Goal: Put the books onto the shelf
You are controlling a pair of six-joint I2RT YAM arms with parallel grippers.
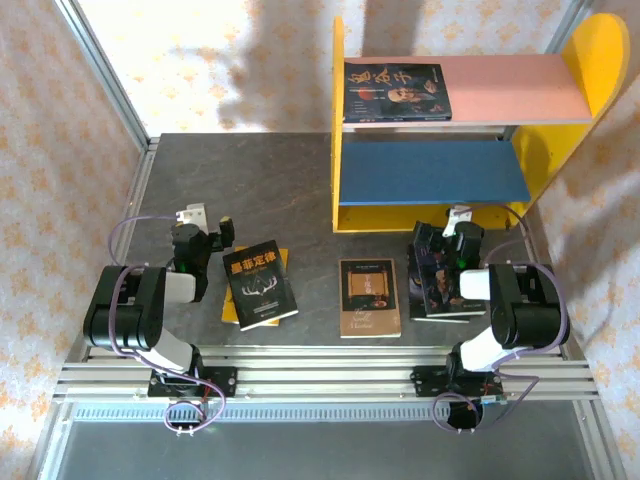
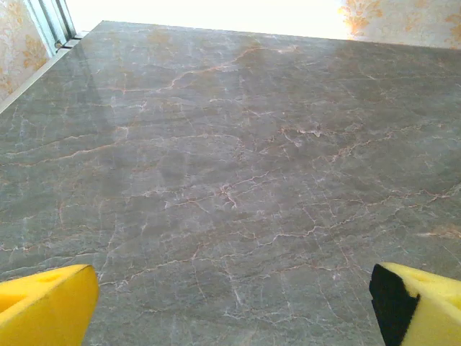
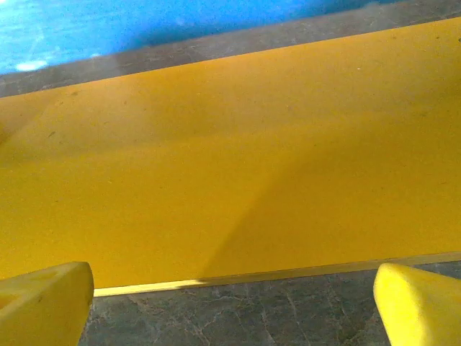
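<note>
Grey marble-patterned tabletop (image 1: 250, 190), pale floral-print wall panels (image 1: 60, 120) around it, aluminium frame rails (image 1: 320, 380) at near edge, bright glare beyond

yellow book (image 1: 229, 308) mostly under black book (image 1: 260, 285)

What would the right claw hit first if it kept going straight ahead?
Most likely the shelf, whose yellow board lies just beyond the open right gripper, though depth is hard to judge.

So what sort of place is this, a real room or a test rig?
Most likely a staged robot test cell: a marble-look table on aluminium rails, floral-patterned panels as walls, and a small coloured shelf with books laid out.
</note>
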